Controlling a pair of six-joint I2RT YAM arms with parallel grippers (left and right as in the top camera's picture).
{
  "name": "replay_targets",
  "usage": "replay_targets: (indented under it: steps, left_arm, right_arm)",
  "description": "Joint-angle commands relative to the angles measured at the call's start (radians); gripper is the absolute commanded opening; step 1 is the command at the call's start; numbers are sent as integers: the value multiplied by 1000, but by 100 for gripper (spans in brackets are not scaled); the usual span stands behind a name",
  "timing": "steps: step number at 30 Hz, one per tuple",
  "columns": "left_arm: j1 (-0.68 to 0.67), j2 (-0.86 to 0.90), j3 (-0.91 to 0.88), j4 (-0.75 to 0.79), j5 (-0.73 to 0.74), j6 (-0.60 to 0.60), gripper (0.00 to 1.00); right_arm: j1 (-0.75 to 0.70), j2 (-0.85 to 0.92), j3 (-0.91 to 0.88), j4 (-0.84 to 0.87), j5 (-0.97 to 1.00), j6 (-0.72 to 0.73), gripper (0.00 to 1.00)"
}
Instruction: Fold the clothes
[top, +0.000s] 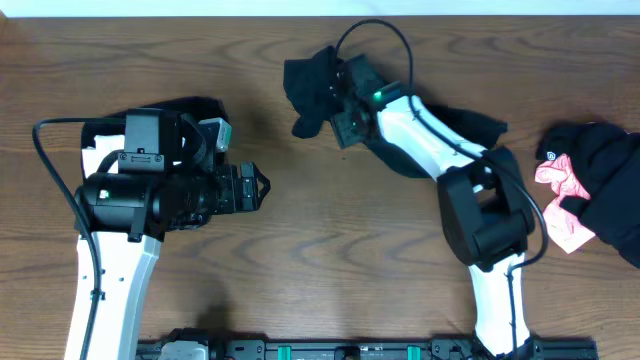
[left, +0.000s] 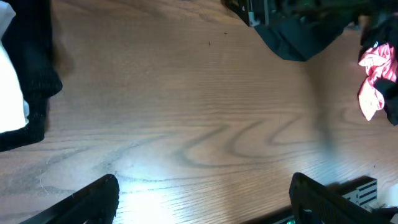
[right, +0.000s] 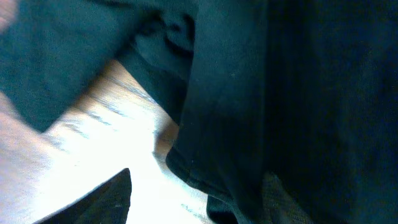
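A crumpled black T-shirt (top: 315, 80) lies at the back middle of the table and trails right under my right arm. My right gripper (top: 335, 110) is right on it. In the right wrist view its jaws stand apart, and the shirt's hem (right: 205, 168) reaches between the fingertips of the gripper (right: 199, 177) above bare wood. My left gripper (top: 258, 190) hangs open over bare table (left: 205, 124) with nothing between its fingers (left: 99, 196). A black garment (top: 195, 105) with a white one (left: 9, 93) lies under the left arm.
At the far right, a pile of black clothes (top: 610, 170) holds a pale pink garment (top: 562, 195), also seen in the left wrist view (left: 373, 74). The wooden table (top: 330, 250) is bare between the two arms.
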Motion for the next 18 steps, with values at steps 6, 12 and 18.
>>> replay_targets:
  steps: [6, 12, 18]
  left_arm:
    - [-4, 4, 5, -2, 14, 10, 89]
    - [-4, 4, 5, -1, 14, 10, 89]
    - [-4, 4, 5, -1, 14, 10, 89]
  right_arm:
    - [5, -72, 30, -59, 143, 58, 7]
    - [4, -347, 38, -153, 104, -53, 1]
    - [2, -553, 37, -168, 102, -77, 2]
